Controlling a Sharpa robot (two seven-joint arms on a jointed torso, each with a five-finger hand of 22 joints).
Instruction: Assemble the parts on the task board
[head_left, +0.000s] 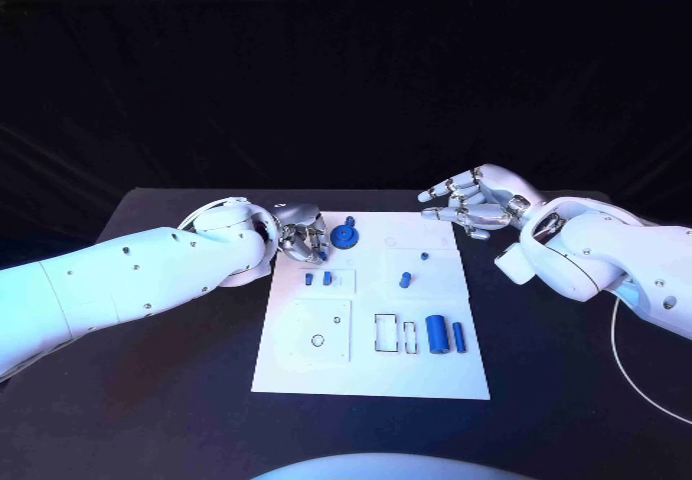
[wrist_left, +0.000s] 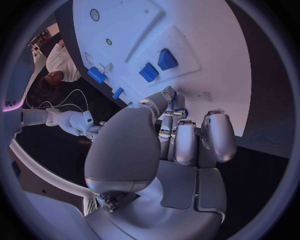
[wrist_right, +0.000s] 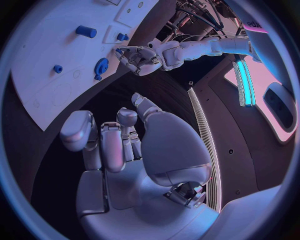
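The white task board (head_left: 296, 350) lies mid-table. My left hand (head_left: 299, 241) hovers at its far left corner with fingers curled in, and a small blue part (wrist_left: 172, 93) shows pinched at its fingertips. Just beside that hand on the board stands a round blue knob (head_left: 345, 236). Two small blue blocks (head_left: 317, 278) sit nearer the front, also seen from the left wrist as blue blocks (wrist_left: 157, 65). Another small blue piece (head_left: 405, 279) stands mid-board. Two blue cylinders (head_left: 447, 335) lie at the front right. My right hand (head_left: 476, 205) hangs open above the board's far right corner, holding nothing.
The board carries an empty rectangular slot (head_left: 387, 333) beside the cylinders and round holes (head_left: 319, 341) in its front left panel. A white cable (head_left: 623, 350) trails over the black table at the right. Bare tabletop surrounds the board.
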